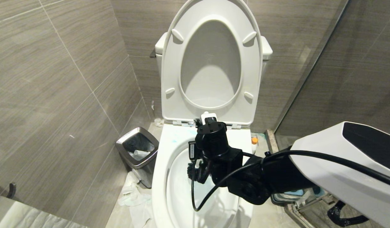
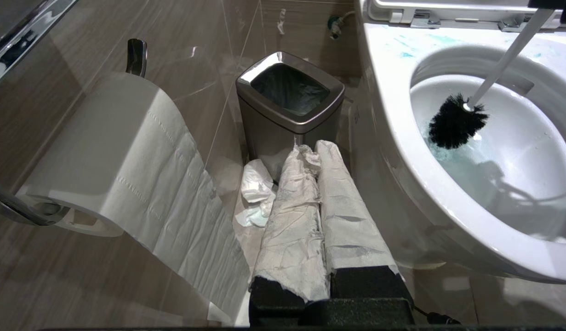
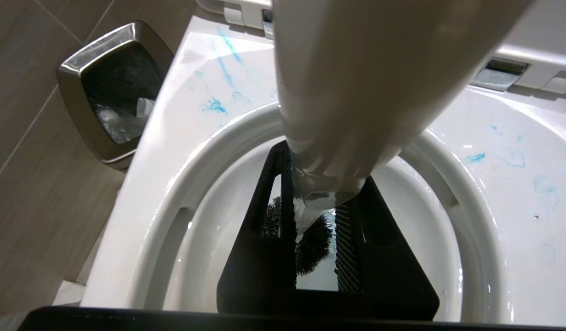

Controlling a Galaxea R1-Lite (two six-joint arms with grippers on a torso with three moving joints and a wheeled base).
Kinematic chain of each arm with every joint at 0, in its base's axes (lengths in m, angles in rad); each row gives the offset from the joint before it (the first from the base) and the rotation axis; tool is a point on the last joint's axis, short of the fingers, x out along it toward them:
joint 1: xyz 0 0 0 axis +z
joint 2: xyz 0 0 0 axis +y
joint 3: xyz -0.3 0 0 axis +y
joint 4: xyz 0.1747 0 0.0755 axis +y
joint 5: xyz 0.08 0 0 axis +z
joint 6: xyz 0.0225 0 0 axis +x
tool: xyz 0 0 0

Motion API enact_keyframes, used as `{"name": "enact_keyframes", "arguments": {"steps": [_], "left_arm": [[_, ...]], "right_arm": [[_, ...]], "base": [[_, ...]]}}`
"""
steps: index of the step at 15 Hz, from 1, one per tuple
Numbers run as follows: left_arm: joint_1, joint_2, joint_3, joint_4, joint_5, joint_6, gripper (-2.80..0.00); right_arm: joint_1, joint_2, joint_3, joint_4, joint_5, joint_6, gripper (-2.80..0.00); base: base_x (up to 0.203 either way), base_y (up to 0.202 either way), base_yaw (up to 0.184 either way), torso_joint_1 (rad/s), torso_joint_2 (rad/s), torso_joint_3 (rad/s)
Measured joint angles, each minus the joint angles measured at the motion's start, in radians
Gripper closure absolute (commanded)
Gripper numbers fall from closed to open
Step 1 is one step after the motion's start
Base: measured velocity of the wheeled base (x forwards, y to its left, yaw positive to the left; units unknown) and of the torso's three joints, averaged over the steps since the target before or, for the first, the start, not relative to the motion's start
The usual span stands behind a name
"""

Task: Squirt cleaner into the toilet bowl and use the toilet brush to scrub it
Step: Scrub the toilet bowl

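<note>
While the white seat and lid stand raised against the tank, the right gripper (image 3: 317,257) hangs over the large white ceramic toilet bowl (image 1: 160,177), its black jaws pinching the long slim white plastic handle of the toilet brush (image 2: 503,64). That handle slants down from near the chrome hinges into the basin, and its black bristle head (image 2: 455,124) sits against the inner wall just above the turquoise-tinted water. Blue smears of cleaner liquid (image 3: 214,105) streak the broad rim on both sides of the hinges. A small bottle with an orange cap (image 1: 254,140) stands on the floor just beside the bowl's right rear corner. On the other side, a square steel-rimmed waste bin (image 1: 136,153) stands near the tiled wall, with crumpled white tissue (image 1: 133,196) on the floor in front of it. Off to the left, the left gripper (image 2: 319,202) points towards the bin, its paper-wrapped jaws pressed together, beside a white paper roll (image 2: 122,156) on a chrome holder.
</note>
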Motion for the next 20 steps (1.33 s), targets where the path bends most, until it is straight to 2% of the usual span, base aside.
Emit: {"name": "enact_keyframes", "arguments": {"steps": [10, 16, 20], "left_arm": [[0.0, 0.0, 0.0, 0.0, 0.0, 0.0, 0.0], [0.0, 0.0, 0.0, 0.0, 0.0, 0.0, 0.0], [0.0, 0.0, 0.0, 0.0, 0.0, 0.0, 0.0]], "right_arm": [[0.03, -0.064, 0.032, -0.001, -0.023, 0.0, 0.0], [0.031, -0.087, 0.109, -0.079, -0.027, -0.004, 0.0], [0.033, -0.092, 0.123, -0.085, -0.027, -0.004, 0.0]], "base": [[0.0, 0.0, 0.0, 0.0, 0.0, 0.0], [0.0, 0.0, 0.0, 0.0, 0.0, 0.0], [0.0, 0.0, 0.0, 0.0, 0.0, 0.0]]}}
